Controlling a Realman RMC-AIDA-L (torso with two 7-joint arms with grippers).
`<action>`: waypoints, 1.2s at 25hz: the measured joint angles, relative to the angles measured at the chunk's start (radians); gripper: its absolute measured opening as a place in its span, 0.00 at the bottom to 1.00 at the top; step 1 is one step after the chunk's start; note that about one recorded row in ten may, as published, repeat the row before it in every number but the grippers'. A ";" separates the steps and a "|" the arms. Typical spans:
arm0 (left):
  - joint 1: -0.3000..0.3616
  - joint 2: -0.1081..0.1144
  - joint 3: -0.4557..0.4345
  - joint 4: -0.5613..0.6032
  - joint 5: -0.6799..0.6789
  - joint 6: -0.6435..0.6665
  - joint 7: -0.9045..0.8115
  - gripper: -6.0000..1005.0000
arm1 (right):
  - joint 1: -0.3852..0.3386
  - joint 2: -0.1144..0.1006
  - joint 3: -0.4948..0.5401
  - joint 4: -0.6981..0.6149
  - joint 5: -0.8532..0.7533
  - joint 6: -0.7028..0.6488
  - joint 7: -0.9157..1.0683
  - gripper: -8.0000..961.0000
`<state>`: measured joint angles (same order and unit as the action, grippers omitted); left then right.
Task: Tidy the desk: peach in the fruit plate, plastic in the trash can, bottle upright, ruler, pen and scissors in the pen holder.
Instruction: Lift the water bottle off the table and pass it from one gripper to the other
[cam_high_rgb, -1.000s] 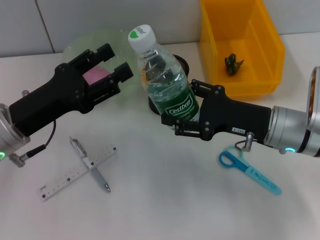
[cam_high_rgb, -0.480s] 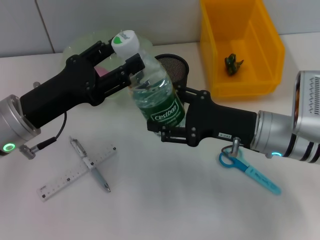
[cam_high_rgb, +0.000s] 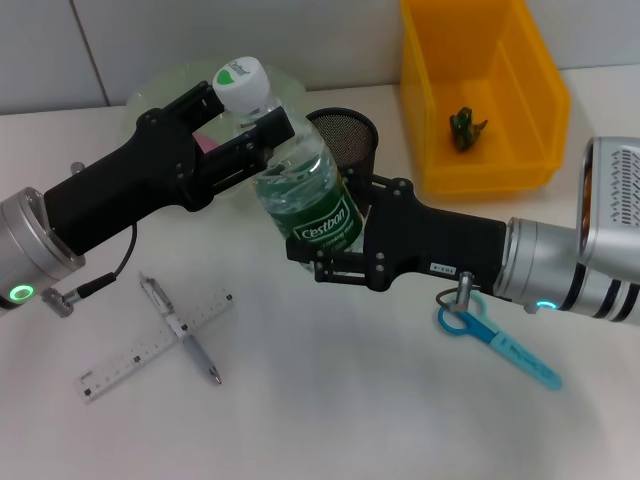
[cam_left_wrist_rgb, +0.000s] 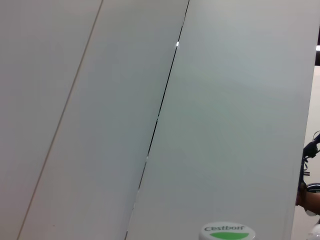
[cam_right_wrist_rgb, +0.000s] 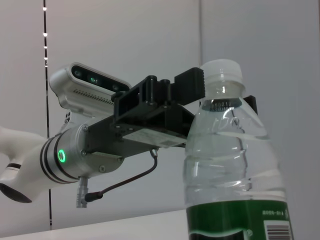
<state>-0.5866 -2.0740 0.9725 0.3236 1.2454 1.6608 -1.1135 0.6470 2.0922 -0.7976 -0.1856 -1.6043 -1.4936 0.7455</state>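
Above the bench (cam_high_rgb: 330, 420), right gripper (cam_high_rgb: 325, 235) fingers clamped on bottle (cam_high_rgb: 295, 185) at its label, held near upright. Left gripper (cam_high_rgb: 232, 112) fingers spread around bottle neck, by the cap. Ruler (cam_high_rgb: 155, 345), pen (cam_high_rgb: 180, 330), scissors (cam_high_rgb: 500, 342) lying on bench.

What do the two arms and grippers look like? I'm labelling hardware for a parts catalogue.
Both grippers, left gripper and right gripper, are matte black and angular with visible screws. Each sits on a silver cylindrical wrist bearing a glowing green ring light. A thin black cable loops beneath the left wrist; the right forearm has a white ribbed housing.
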 joint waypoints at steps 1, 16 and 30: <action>-0.002 0.000 0.000 0.000 0.000 -0.001 0.000 0.70 | 0.001 0.000 0.000 0.000 0.000 0.000 0.000 0.80; -0.005 0.002 -0.007 0.000 0.000 0.003 -0.032 0.70 | -0.001 0.000 0.000 0.006 0.000 -0.001 -0.041 0.80; -0.007 0.003 0.000 0.002 0.000 0.011 -0.017 0.69 | 0.003 0.000 0.000 0.009 0.000 -0.001 -0.040 0.80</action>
<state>-0.5937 -2.0709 0.9725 0.3252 1.2455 1.6721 -1.1302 0.6495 2.0922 -0.7976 -0.1766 -1.6045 -1.4949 0.7058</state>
